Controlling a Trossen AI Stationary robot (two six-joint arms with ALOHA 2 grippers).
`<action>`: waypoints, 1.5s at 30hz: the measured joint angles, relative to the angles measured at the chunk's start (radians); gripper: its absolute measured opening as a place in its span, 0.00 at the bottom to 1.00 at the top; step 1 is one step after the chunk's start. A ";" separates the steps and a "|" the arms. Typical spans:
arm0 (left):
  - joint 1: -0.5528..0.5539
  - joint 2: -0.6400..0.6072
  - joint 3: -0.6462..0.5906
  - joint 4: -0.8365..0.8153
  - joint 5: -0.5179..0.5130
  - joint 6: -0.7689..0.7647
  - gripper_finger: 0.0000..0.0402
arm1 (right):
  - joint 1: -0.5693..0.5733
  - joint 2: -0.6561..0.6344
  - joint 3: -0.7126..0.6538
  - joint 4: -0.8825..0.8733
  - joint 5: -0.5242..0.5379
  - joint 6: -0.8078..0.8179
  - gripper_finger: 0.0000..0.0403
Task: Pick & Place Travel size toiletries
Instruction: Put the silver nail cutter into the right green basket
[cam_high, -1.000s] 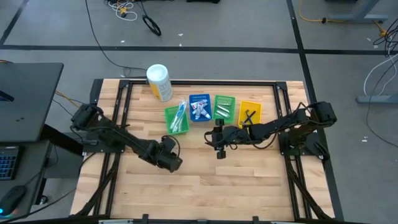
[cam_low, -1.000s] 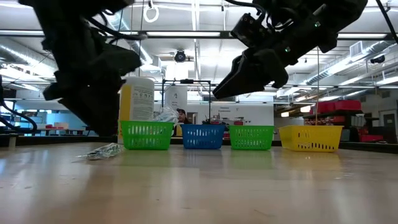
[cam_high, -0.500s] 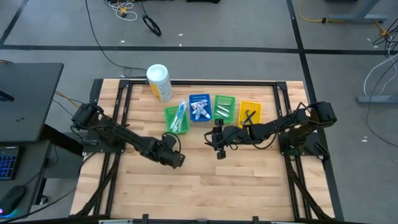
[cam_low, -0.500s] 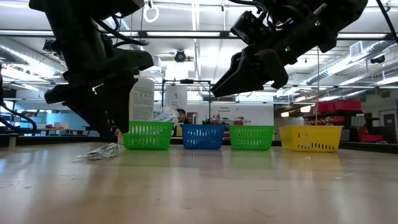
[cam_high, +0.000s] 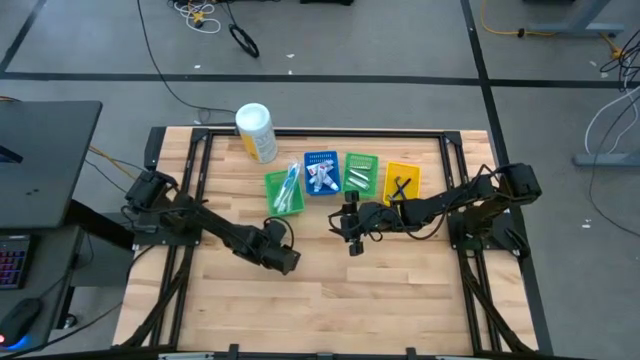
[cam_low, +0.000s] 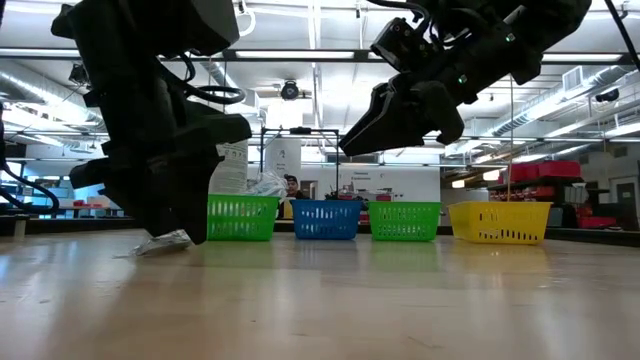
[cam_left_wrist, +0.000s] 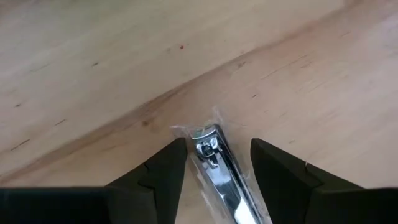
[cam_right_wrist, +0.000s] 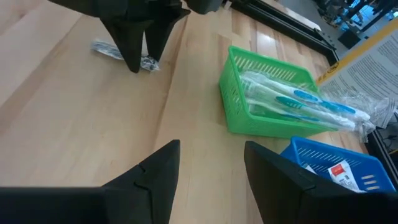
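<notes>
The wrapped nail clipper (cam_left_wrist: 217, 168) is the one toiletry I can see outside the bins; it lies flat on the bare wooden table (cam_high: 380, 290), in front of the green bin of toothbrushes (cam_high: 284, 191) and well apart from it. The rest looks sorted: toothbrushes (cam_right_wrist: 298, 99) in that green bin, small tubes in the blue bin (cam_high: 321, 171) just beside it, silvery packets in the second green bin (cam_high: 360, 172), black razors in the yellow bin (cam_high: 402, 181) at the far end of the row. So I judge the job nearly finished, with this packet left to lift and drop in a bin.

My left gripper (cam_left_wrist: 217, 163) is down over the packet, fingers spread only a little wider than the clipper and straddling its end. Neither pad seems to press the wrapper yet, so I hold nothing.

My right gripper (cam_right_wrist: 208, 168) waits in the air in front of the blue bin, open and empty.
</notes>
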 joint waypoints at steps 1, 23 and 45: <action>0.000 -0.001 0.001 0.000 0.003 0.005 0.48 | 0.000 0.000 0.000 0.002 0.000 0.000 0.47; 0.036 0.003 0.010 0.138 -0.204 0.100 0.17 | 0.066 -0.084 0.000 -0.195 0.198 -0.004 0.47; 0.464 0.053 0.297 0.646 -0.085 1.001 0.18 | 0.099 -0.305 -0.190 -0.644 0.280 0.630 0.47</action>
